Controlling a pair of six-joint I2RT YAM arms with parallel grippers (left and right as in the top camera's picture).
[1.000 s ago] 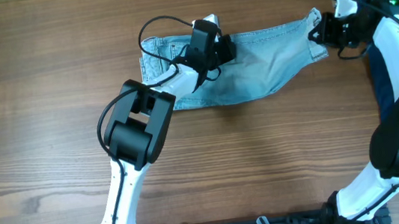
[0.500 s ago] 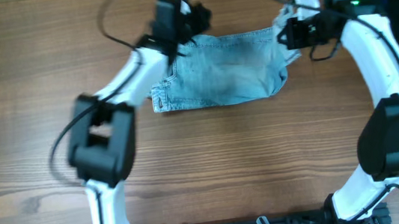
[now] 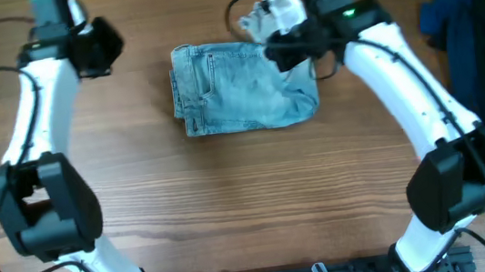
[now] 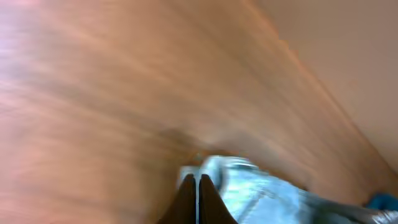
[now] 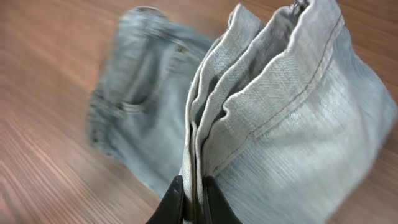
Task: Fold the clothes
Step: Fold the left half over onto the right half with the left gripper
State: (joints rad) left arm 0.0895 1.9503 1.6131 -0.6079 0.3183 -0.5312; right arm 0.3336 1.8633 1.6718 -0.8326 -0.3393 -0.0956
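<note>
The light blue denim shorts (image 3: 238, 95) lie on the wooden table, waistband to the left, partly doubled over. My right gripper (image 3: 273, 45) is above their right part, shut on the stacked cuffed hems (image 5: 249, 93), with the cloth hanging from it. In the right wrist view the gripper (image 5: 194, 196) pinches several layers of hem. My left gripper (image 3: 107, 47) is at the far left of the table, apart from the shorts. In the blurred left wrist view it (image 4: 198, 193) is shut and empty, with the shorts (image 4: 261, 193) beyond it.
A dark navy blue garment (image 3: 473, 27) lies at the right edge of the table. The right arm (image 3: 400, 72) reaches across the table's right half. Bare wood (image 3: 260, 207) lies in front of the shorts.
My left gripper has lifted off the middle of the shorts and swung far to the left. My right gripper has carried the hems leftward over the shorts, which are now shorter and folded.
</note>
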